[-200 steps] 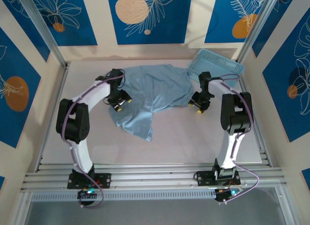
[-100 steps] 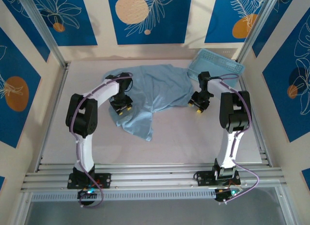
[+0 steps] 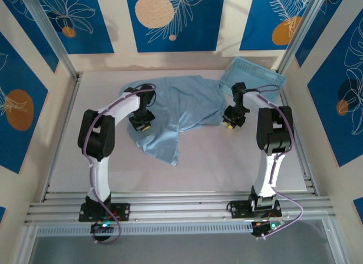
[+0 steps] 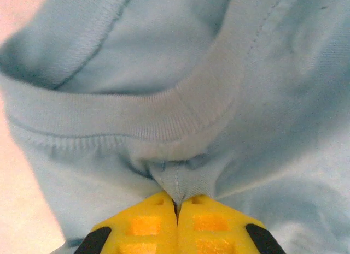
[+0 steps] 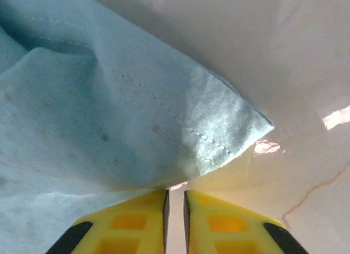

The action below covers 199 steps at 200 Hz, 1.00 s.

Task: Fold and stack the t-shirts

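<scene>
Jaws of left gripper, spread a second ago, now pinching t-shirt just below collar; t-shirt crumpled on table, far middle. Right gripper nudged to hem corner, jaws a slit apart, hold unclear. Nearly ready for spreading flat.

One light dusty-blue t-shirt lies rumpled and unfolded across the far middle of the table, with one flap trailing toward the near side. Up close, its ribbed collar curves across (a small pleat just below it is nipped up tight), and a double-stitched hem corner points out over bare table.
</scene>
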Each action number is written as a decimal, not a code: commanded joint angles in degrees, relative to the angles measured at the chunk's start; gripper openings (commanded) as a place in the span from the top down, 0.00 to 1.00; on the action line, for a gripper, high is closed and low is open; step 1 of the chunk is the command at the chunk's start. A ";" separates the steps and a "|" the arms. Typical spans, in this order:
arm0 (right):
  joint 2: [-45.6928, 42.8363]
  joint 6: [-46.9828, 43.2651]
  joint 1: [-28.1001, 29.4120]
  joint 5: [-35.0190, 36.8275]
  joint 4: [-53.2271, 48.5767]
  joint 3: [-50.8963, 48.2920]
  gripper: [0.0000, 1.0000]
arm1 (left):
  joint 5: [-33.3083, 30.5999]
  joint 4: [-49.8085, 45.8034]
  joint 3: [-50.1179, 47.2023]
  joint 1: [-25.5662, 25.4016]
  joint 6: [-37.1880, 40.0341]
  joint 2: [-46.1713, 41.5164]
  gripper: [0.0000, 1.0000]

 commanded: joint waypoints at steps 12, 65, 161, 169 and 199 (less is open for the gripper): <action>0.87 0.02 -0.38 1.23 -0.38 1.86 0.99 | -3.04 -2.75 -2.99 0.74 1.24 -10.98 1.00; 1.22 1.16 -0.45 3.01 -1.67 2.42 1.00 | -2.31 -3.48 -10.38 6.31 3.09 -21.68 1.00; -2.05 -0.55 1.21 6.43 -3.48 -0.02 1.00 | -2.25 -5.05 -17.37 20.85 14.88 -28.32 1.00; -2.19 -0.61 1.20 6.52 -3.55 -0.12 1.00 | -1.83 -4.51 -18.26 22.04 15.54 -29.16 1.00; -1.81 -1.29 1.16 6.25 -3.74 -0.25 1.00 | -0.45 -3.19 -20.23 25.77 17.37 -31.01 1.00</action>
